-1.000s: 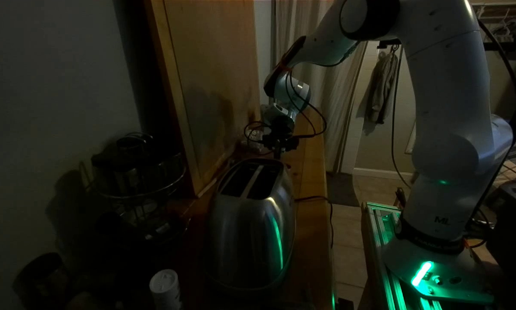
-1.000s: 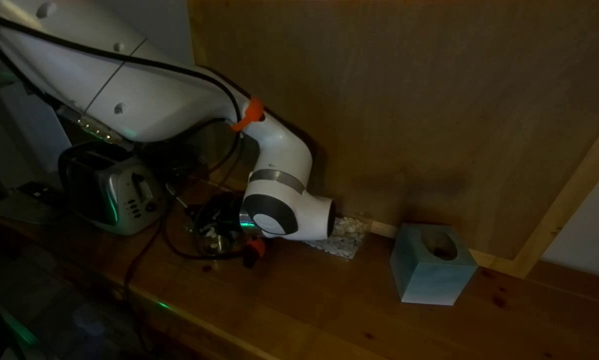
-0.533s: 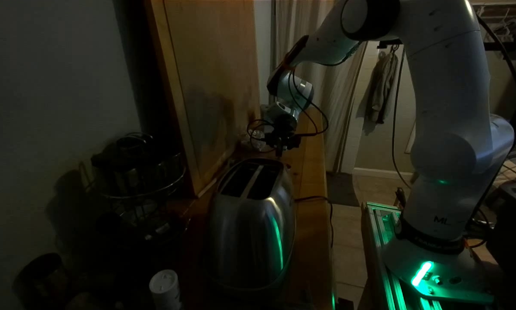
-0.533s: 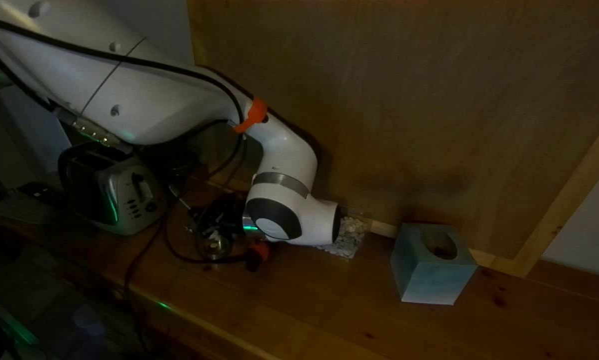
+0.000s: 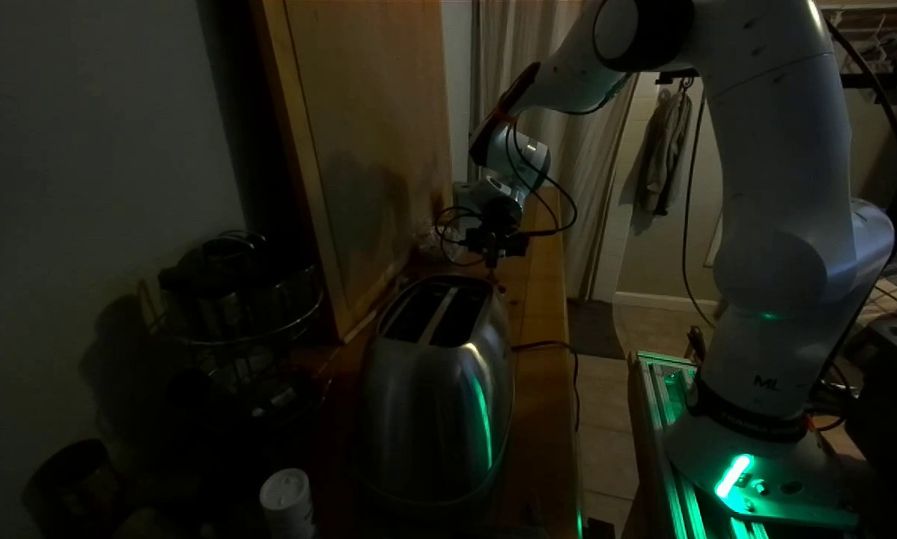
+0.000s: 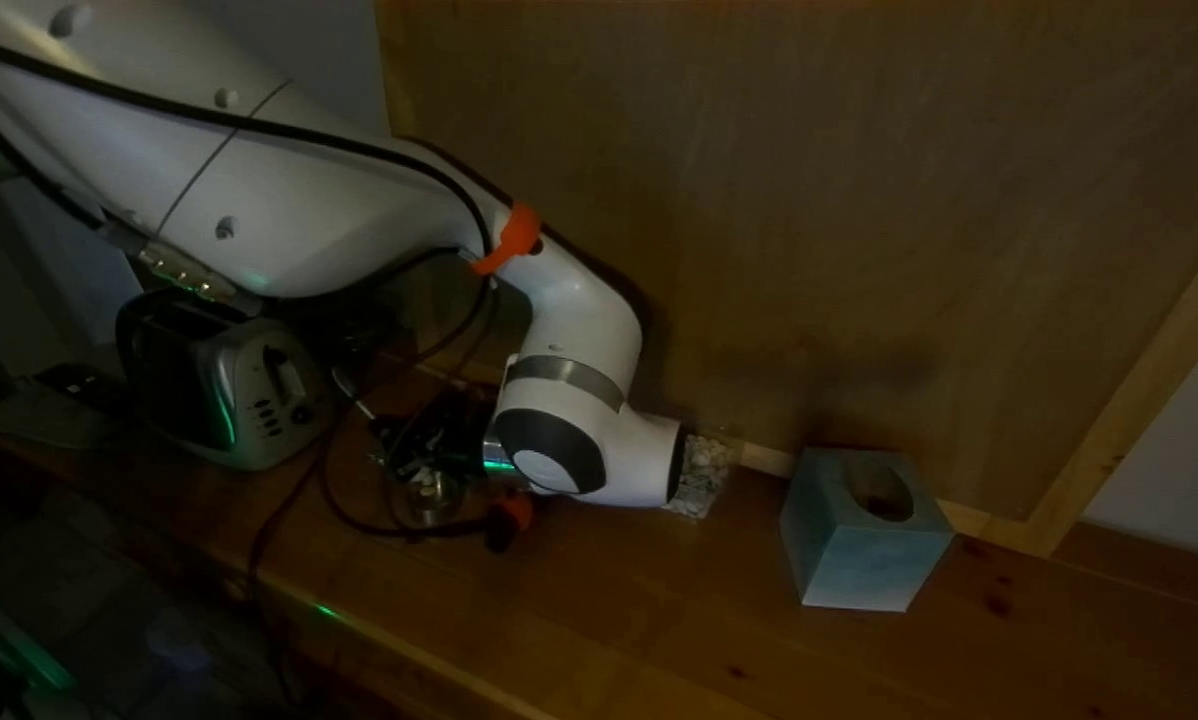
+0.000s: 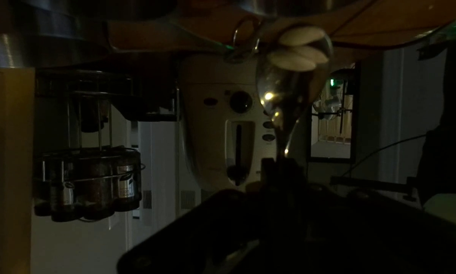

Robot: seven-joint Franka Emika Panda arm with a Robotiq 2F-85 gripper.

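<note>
1. The spoon, apparently of polished metal, was in front of the gripper; the wrist view stood upside down, and the bowl of the spoon appeared there above the fingers
2. The jaws were brought almost together, and the narrow handle was pinched between them
3. Some pale oval pieces showed at the far end of the bowl; whether they lay inside or were only mirrored, one could not tell
4. The spoon was probably light, stiff and hard to break, but slippery, so it could easily turn; the best place to hold it was the handle, on its flat faces
5. Beyond it stood the toaster, its dial and lever facing the gripper, and to one side a rack of jars
6. In an exterior view, what seemed a clear bag of pale bits lay just behind the arm, and a tissue box stood farther along the counter
</note>
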